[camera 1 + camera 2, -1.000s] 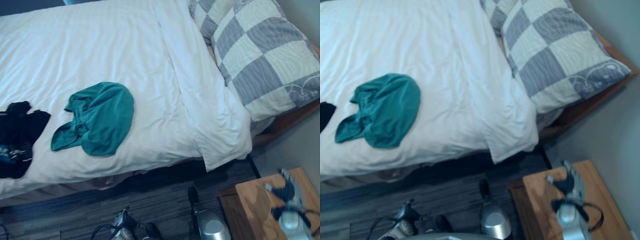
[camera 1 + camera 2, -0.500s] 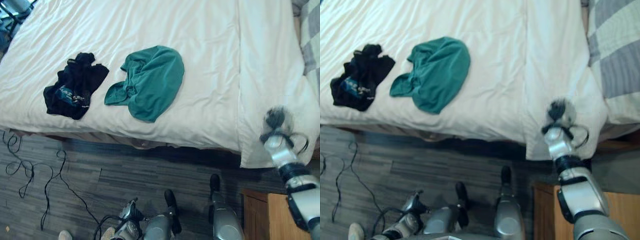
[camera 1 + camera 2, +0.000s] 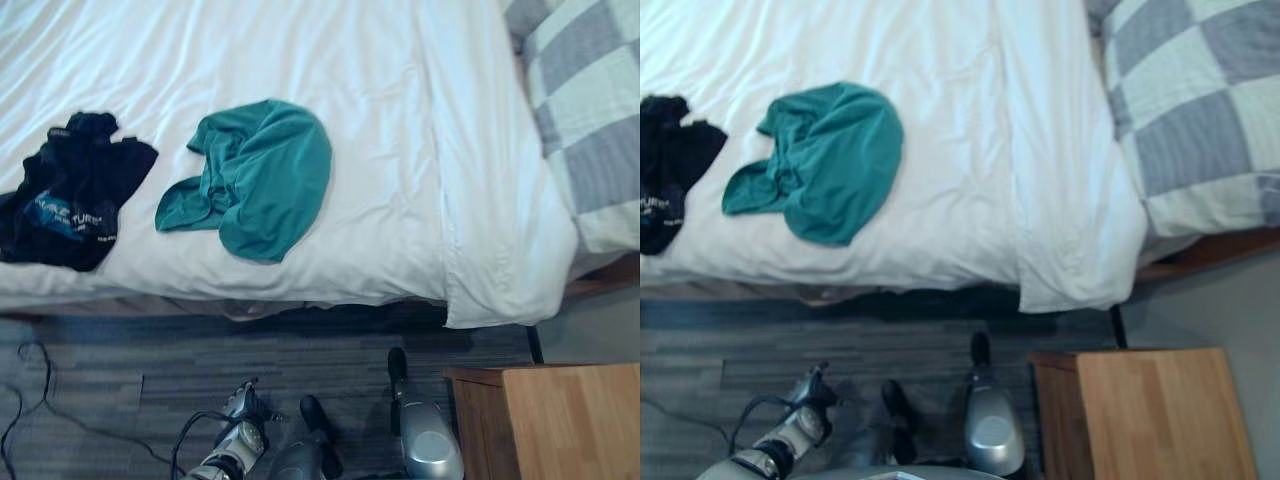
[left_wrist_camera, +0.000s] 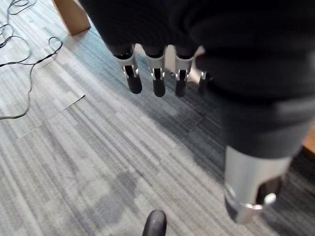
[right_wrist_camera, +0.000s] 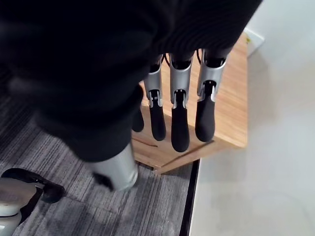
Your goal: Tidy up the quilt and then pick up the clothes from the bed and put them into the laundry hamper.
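Note:
A white quilt (image 3: 300,60) lies spread over the bed, its corner (image 3: 500,290) hanging down the bed's side near the pillow. On it rest a crumpled teal garment (image 3: 255,175) and, to its left, a black garment (image 3: 70,200) with some print. My left hand (image 4: 155,78) hangs low over the grey floor in front of the bed, fingers straight and holding nothing; it also shows as the left hand (image 3: 235,440) at the lower edge of the left eye view. My right hand (image 5: 179,118) hangs with straight fingers above the wooden nightstand, empty.
A grey and white checked pillow (image 3: 590,100) lies at the bed's head on the right. A wooden nightstand (image 3: 545,420) stands at the lower right, close to the bed's corner. Grey plank floor (image 3: 150,370) runs along the bed's side.
The camera has swung, so the whole picture has shifted. My right hand, raised by the quilt's corner half a second ago, has dropped down above the nightstand. The clothes lie as before.

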`<state>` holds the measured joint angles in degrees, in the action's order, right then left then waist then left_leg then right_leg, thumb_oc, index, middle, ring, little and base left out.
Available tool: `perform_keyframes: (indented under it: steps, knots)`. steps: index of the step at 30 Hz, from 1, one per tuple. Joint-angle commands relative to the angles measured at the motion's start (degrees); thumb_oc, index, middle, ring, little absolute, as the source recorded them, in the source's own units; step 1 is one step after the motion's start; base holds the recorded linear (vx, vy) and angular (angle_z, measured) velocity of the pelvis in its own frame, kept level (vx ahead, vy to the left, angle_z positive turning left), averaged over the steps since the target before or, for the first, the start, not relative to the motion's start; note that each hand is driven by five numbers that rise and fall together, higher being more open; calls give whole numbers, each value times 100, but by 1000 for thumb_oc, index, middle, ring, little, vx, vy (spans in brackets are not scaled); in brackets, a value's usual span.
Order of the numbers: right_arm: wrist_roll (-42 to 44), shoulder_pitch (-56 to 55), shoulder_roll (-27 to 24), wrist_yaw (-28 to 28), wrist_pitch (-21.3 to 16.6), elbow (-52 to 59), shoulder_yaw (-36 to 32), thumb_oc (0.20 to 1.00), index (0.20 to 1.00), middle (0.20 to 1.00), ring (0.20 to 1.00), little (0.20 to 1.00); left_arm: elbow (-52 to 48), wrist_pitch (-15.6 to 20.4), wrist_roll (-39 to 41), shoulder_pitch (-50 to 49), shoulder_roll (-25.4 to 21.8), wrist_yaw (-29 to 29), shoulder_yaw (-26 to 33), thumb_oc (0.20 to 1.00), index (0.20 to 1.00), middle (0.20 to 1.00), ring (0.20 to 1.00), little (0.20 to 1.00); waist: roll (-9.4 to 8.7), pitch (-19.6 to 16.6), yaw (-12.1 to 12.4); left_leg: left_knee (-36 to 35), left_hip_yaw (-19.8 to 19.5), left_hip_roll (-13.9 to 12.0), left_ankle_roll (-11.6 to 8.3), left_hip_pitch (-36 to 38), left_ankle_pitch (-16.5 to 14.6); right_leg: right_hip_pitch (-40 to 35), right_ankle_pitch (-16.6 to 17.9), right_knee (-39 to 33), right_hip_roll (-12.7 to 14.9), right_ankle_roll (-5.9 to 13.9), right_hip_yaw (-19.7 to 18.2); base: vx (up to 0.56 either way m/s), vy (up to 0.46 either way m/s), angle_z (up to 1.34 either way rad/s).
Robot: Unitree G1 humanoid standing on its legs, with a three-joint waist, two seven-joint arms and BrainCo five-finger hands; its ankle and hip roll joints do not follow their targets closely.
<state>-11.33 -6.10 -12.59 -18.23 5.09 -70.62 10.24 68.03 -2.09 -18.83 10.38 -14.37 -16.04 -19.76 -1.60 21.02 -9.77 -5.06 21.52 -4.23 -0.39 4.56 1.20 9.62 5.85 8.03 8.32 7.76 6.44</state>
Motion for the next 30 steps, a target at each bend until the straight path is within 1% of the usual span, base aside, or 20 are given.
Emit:
perform_keyframes:
  steps: [1,2,3,5,8,9,10,12,15,18,19,21,22,23,24,26,27,28,29,30]
  knots:
    - [-230,621,-340,46,-85,232,233,1000,1000,1000,1000,1000,-228,169,162,-100,33,-38,-48,1000,1000,1000,1000,1000,-36,-43,321,1631,-470,282,-292,-1106,-621,-832,-1100,-419,0,68,-100,-20,-57,-6]
    - [-230,624,-339,46,-85,231,233,1000,1000,1000,1000,1000,-228,169,163,-98,32,-37,-47,1000,1000,1000,1000,1000,-31,-58,318,1647,-473,274,-293,-1137,-618,-816,-1083,-432,-7,63,-96,-183,15,24]
    - [-288,1002,-506,88,-79,272,444,1000,1000,1000,1000,1000,-340,252,630,-17,165,-49,40,1000,1000,1000,1000,1000,53,114,519,2600,-632,156,-948,-1797,-96,-1036,-1065,-799,62,-62,18,-153,37,47]
    - [-370,1271,-591,127,0,177,509,1000,1000,1000,1000,1000,-114,193,671,-26,243,-3,84,1000,1000,1000,1000,1000,140,22,586,2506,-927,25,-1168,-1815,67,-1062,-982,-954,193,-5,146,-131,182,58]
    - [-220,1285,-589,150,-53,270,398,1000,1000,1000,1000,1000,-12,158,755,-90,285,17,119,1000,1000,1000,1000,1000,95,-139,530,2141,-906,-515,-882,-1492,-225,-1110,-920,-973,457,130,207,44,354,34]
    - [-84,1242,-525,197,-105,352,318,1000,1000,1000,1000,1000,135,112,738,-179,264,13,209,1000,1000,1000,1000,1000,85,-359,435,1412,-902,-1131,-831,-1118,22,-1046,-891,-913,706,290,190,134,491,21]
    - [-83,1235,-526,197,-105,355,322,1000,1000,1000,1000,1000,138,115,737,-185,265,12,209,1000,1000,1000,1000,1000,81,-342,436,1350,-891,-1127,-840,-1054,46,-1077,-906,-909,705,289,191,139,540,25]
    - [80,1102,-433,305,-129,271,166,1000,1000,1000,1000,1000,378,47,628,-226,242,46,186,1000,1000,1000,1000,1000,185,-642,299,534,-726,-1867,-995,-766,496,-1152,-980,-842,1036,583,338,192,650,35]
    - [77,817,-356,439,-136,133,-58,1000,1000,1000,1000,1000,388,0,394,-248,210,110,51,1000,1000,1000,1000,1000,192,-820,249,268,-719,-1792,-1204,-672,462,-1355,-793,-718,1321,724,444,297,638,49]
    - [74,705,-213,450,-41,15,-100,1000,1000,1000,1000,1000,300,-1,-182,-73,-6,326,-397,1000,1000,1000,1000,1000,-85,-736,143,466,-619,-1033,-907,-718,49,-984,897,-62,2062,653,264,125,542,70]
    - [74,705,-213,450,-41,14,-100,1000,1000,1000,1000,1000,300,-1,-182,-74,-6,327,-397,1000,1000,1000,1000,1000,-86,-742,144,467,-617,-1031,-907,-723,49,-976,898,-61,2064,654,261,195,718,34]
    - [189,710,-104,431,-112,23,63,1000,1000,1000,1000,1000,239,-40,-355,-25,-117,485,-548,1000,1000,1000,1000,1000,-46,-669,-26,290,-517,-835,-663,-546,-40,-494,15,572,1054,336,-77,185,493,11]
    - [190,712,-103,430,-112,22,64,1000,1000,1000,1000,1000,238,-40,-356,-25,-119,487,-546,1000,1000,1000,1000,1000,-40,-680,-24,286,-514,-843,-667,-560,-32,-470,12,585,1046,328,-81,195,380,3]
    - [276,728,-65,430,-150,80,138,1000,1000,1000,1000,1000,269,-51,-357,38,-163,552,-555,1000,1000,1000,1000,1000,-49,-634,-165,221,-455,-710,-602,-424,-82,-359,-608,503,376,218,-135,299,459,18]
    - [271,813,-45,421,-195,172,274,1000,1000,1000,1000,1000,354,-96,-348,82,-200,568,-473,1000,1000,1000,1000,1000,-134,-568,-238,204,-349,-362,-512,-196,-313,-158,-702,229,-191,183,116,298,462,34]
    - [244,852,-39,423,-219,207,338,1000,1000,1000,1000,1000,411,-98,-313,94,-199,573,-390,1000,1000,1000,1000,1000,-155,-527,-252,302,-348,-171,-453,-96,-544,-96,-712,50,-366,137,402,286,335,9]
    - [168,881,-87,449,-219,285,422,1000,1000,1000,1000,1000,482,-122,-243,30,-178,552,-222,1000,1000,1000,1000,1000,-184,-543,-256,570,-353,141,-315,135,-958,189,-621,9,-499,99,991,304,313,3]
    - [168,881,-90,450,-218,285,424,1000,1000,1000,1000,1000,481,-122,-244,29,-176,552,-221,1000,1000,1000,1000,1000,-180,-542,-263,586,-359,137,-315,129,-970,189,-627,15,-498,100,997,551,402,-1]
    - [171,759,-185,478,-249,369,438,1000,1000,1000,1000,1000,492,-65,-242,-83,-85,541,-158,1000,1000,1000,1000,1000,-129,-547,-326,1408,-492,355,-225,273,-1631,77,-969,-66,-498,-58,1075,352,200,-6]
    - [172,752,-192,480,-250,374,439,1000,1000,1000,1000,1000,493,-62,-242,-87,-79,540,-159,1000,1000,1000,1000,1000,-116,-533,-331,1466,-499,330,-230,267,-1674,54,-982,-68,-513,-64,1085,471,266,5]
